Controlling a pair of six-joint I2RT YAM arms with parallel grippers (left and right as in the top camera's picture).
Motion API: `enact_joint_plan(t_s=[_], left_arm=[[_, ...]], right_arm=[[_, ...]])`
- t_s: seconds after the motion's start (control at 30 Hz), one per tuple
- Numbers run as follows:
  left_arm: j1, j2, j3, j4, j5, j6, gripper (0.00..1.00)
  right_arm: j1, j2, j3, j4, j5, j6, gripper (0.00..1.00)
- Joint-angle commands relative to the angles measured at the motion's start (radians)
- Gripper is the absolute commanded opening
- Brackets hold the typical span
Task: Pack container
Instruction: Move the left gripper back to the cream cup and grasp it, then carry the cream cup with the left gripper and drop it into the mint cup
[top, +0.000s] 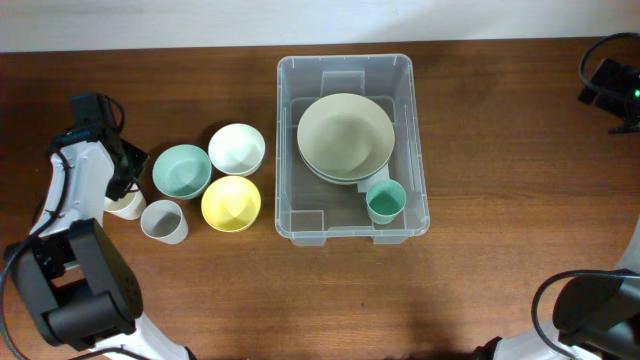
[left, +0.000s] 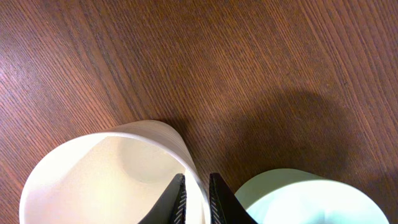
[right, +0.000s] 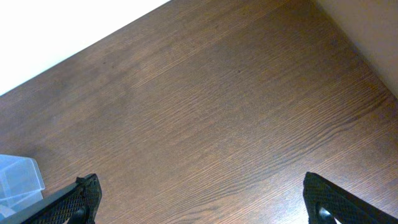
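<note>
The clear plastic container (top: 345, 150) stands at the table's middle, holding stacked pale green plates (top: 345, 135) and a teal cup (top: 385, 201). Left of it sit a white bowl (top: 237, 148), a teal bowl (top: 181, 170), a yellow bowl (top: 231, 203) and a grey cup (top: 163, 221). My left gripper (left: 196, 199) is around the rim of a cream cup (left: 106, 177), not yet shut on it, one finger inside and one outside; the cup sits at the far left (top: 124, 206). The teal bowl's rim shows beside it (left: 305, 202). My right gripper (right: 199, 199) is open and empty over bare wood.
The container's corner shows at the left edge of the right wrist view (right: 18, 180). The right arm (top: 610, 85) is at the far right edge of the table, near the pale wall (right: 367, 31).
</note>
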Motion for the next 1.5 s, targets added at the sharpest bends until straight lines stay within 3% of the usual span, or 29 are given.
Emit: enact_joint_plan(t_s=[0.0, 0.1, 0.23, 0.27, 0.4, 0.63, 0.73, 0.87, 0.93, 1.1, 1.27, 1.47], left_arm=[[-0.001, 0.025, -0.010, 0.002, -0.005, 0.002, 0.15], [-0.001, 0.044, -0.010, 0.003, -0.005, 0.002, 0.27], [-0.001, 0.075, -0.010, 0.003, -0.005, 0.002, 0.27], [-0.001, 0.082, -0.010, 0.003, -0.005, 0.002, 0.26], [-0.001, 0.080, 0.001, 0.003, -0.005, 0.003, 0.01], [-0.001, 0.028, 0.156, -0.076, 0.016, 0.190, 0.01], [-0.003, -0.015, 0.257, -0.111, 0.146, 0.327, 0.01], [-0.028, -0.094, 0.357, -0.102, 0.535, 0.505, 0.01], [-0.070, -0.128, 0.366, -0.072, 0.699, 0.605, 0.01], [-0.262, -0.156, 0.366, -0.074, 0.838, 0.838, 0.01], [-0.504, -0.156, 0.366, -0.087, 0.834, 1.008, 0.00], [-0.809, -0.146, 0.365, -0.114, 0.679, 1.036, 0.01]], right_arm=[[0.000, -0.001, 0.003, 0.001, -0.002, 0.001, 0.99], [0.000, -0.001, 0.003, 0.001, -0.002, 0.001, 0.99], [0.000, -0.001, 0.003, 0.001, -0.002, 0.001, 0.99], [0.000, -0.001, 0.003, 0.001, -0.002, 0.001, 0.99], [0.000, -0.001, 0.003, 0.001, -0.002, 0.001, 0.99], [0.000, -0.001, 0.003, 0.001, -0.002, 0.001, 0.99], [0.000, -0.001, 0.003, 0.001, -0.002, 0.001, 0.99], [0.000, -0.001, 0.003, 0.001, -0.002, 0.001, 0.99], [0.000, -0.001, 0.003, 0.001, -0.002, 0.001, 0.99], [0.000, -0.001, 0.003, 0.001, -0.002, 0.001, 0.99], [0.000, -0.001, 0.003, 0.001, -0.002, 0.001, 0.99], [0.000, -0.001, 0.003, 0.001, -0.002, 0.001, 0.99]])
